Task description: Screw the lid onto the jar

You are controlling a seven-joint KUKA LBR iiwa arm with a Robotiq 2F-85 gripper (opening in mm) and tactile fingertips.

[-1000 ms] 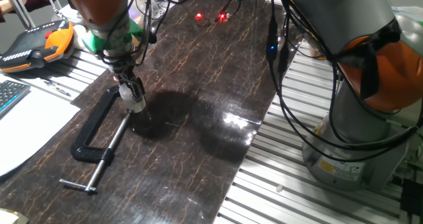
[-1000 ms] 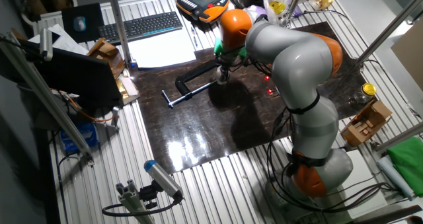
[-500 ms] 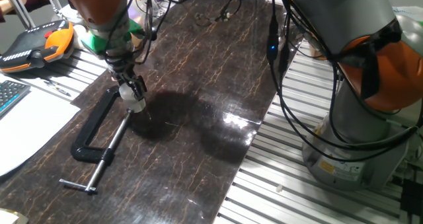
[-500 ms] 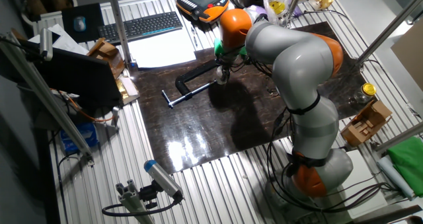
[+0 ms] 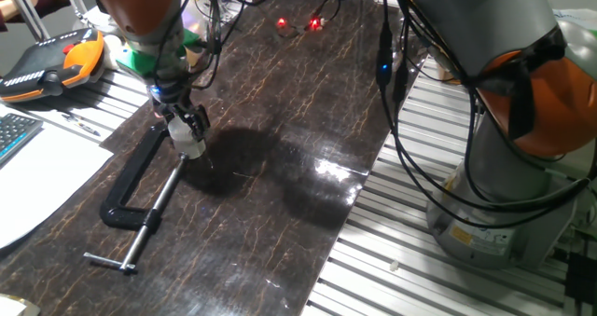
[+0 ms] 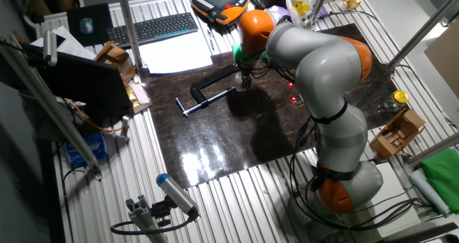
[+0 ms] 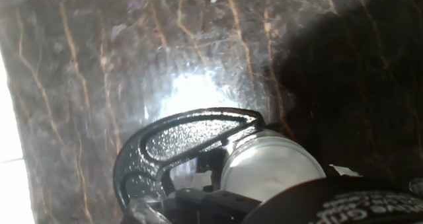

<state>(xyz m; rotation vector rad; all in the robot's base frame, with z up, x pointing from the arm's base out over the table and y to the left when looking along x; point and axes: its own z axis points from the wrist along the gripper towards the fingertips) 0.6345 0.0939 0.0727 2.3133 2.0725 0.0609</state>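
Note:
My gripper (image 5: 187, 133) hangs over the left of the dark table (image 5: 280, 195), open around a small whitish cylinder (image 5: 190, 145) right beside the black C-clamp (image 5: 140, 181). Its upper part is the lid; the fixed views do not show where the lid ends and the jar begins. In the hand view the round whitish lid (image 7: 268, 166) fills the space between my dark fingers (image 7: 330, 201), with the C-clamp frame (image 7: 178, 145) curving just behind it. In the other fixed view the gripper (image 6: 242, 82) stands at the clamp's (image 6: 208, 92) right end.
An orange teach pendant (image 5: 56, 60) and white paper (image 5: 37, 176) lie left of the table. A keyboard (image 6: 154, 28) sits behind the paper. Two red lights (image 5: 297, 23) glow at the table's far end. A gold-lidded glass jar (image 6: 399, 99) stands far right.
The gripper has turned slightly about its axis while staying over the same spot, still open around the whitish cylinder. The red lights went dark half a second ago and glow again.

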